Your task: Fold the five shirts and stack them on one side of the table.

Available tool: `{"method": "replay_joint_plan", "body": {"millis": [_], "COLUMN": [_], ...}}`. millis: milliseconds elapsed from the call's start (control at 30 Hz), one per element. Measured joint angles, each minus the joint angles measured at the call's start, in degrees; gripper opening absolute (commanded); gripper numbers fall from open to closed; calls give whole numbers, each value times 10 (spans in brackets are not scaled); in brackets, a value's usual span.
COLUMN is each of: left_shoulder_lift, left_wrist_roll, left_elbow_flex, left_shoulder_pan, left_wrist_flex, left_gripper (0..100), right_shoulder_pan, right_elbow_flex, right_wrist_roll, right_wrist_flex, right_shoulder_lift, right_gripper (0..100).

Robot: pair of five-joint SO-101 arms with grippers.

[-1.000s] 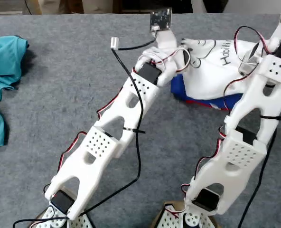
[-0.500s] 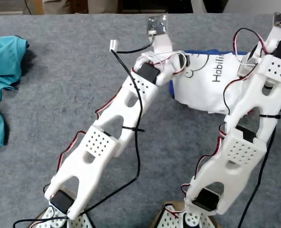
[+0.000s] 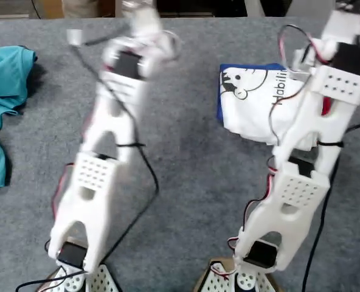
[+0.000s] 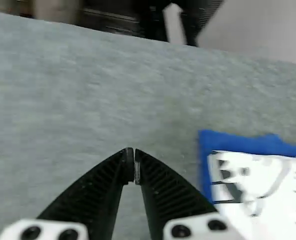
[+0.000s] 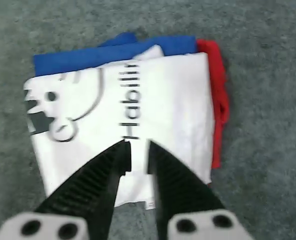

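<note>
Nearest you, at the bottom of the high view, both arms rise from their bases. Your left arm (image 3: 98, 176) runs up the left-centre of the frame and your right arm (image 3: 301, 176) up the right side, with bare grey table (image 3: 192, 182) between them.

Follow the left arm up and its far end is a blur at the top edge, left of centre. The wrist view settles it: your left gripper (image 4: 133, 167) has its black jaws pressed together, tips touching, nothing caught between them. It sits over bare table, with a corner of the stack at the lower right of that frame.

Over to the right arm: your right gripper (image 5: 137, 150) hangs over the stack. Its jaws stand a narrow slit apart and pinch nothing, and white cloth shows through the gap. The tips don't touch the cloth.

The stack sits in the upper right of the high view, partly under the right arm. The white shirt (image 3: 253, 103) lies folded on top, black drawing and lettering facing up. The blue shirt (image 3: 219, 106) lies beneath it, peeking out along the left and far edges. In the right wrist view, the red shirt (image 5: 219, 100) pokes out along the right side of the pile.

Well apart, at the left edge of the high view, the teal shirts (image 3: 3, 79) lie crumpled, not folded.
</note>
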Motion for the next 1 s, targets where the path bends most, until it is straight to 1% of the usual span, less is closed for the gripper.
{"method": "replay_joint_plan", "body": {"millis": [133,200,333,400,500,600,700,867,1000], "left_shoulder_lift": [-62,-84,-112,-124,-136,-141,-138,-98,-59], "left_wrist_roll": [-95,-111,-119,-119,-119,-120,-133,-142,-146], "left_elbow_flex": [-2,3,11,44,138,257,362,465,484], "left_shoulder_pan": [-96,-150,-293,-359,-432,-481,-521,-576,-623], "left_wrist_flex": [124,143,151,151,151,151,149,69,11], "left_gripper": [28,54,140,166,171,169,167,167,153], "right_shoulder_pan": [-77,-121,-203,-231,-258,-276,-277,-277,-276], "right_elbow_flex": [71,121,224,265,309,342,360,360,362], "right_wrist_roll": [0,0,0,0,0,0,0,0,0], "right_wrist_flex": [0,0,0,0,0,0,0,0,0], "right_shoulder_lift": [-74,-108,-154,-163,-167,-167,-167,-168,-168], "right_gripper": [9,9,9,9,9,10,10,10,10]}}
